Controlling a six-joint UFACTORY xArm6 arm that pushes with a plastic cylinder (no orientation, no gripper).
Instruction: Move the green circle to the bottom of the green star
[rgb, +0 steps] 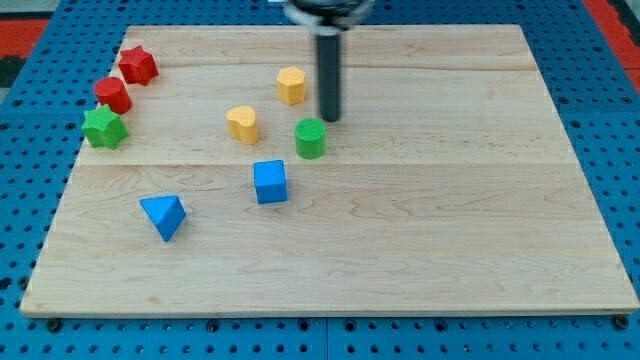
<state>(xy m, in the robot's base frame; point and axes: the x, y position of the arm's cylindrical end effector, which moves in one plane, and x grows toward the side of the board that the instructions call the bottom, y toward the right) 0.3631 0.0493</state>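
The green circle (311, 138) stands near the middle of the wooden board. The green star (104, 128) lies at the view's left edge of the board, far to the left of the circle. My tip (329, 120) is down just up and to the right of the green circle, very close to it; I cannot tell if it touches.
A red circle (113, 94) and a red star (138, 65) lie just above the green star. A yellow heart (242, 124) and a yellow hexagon (291, 85) lie left of my tip. A blue cube (270, 182) and a blue triangle (163, 215) lie lower down.
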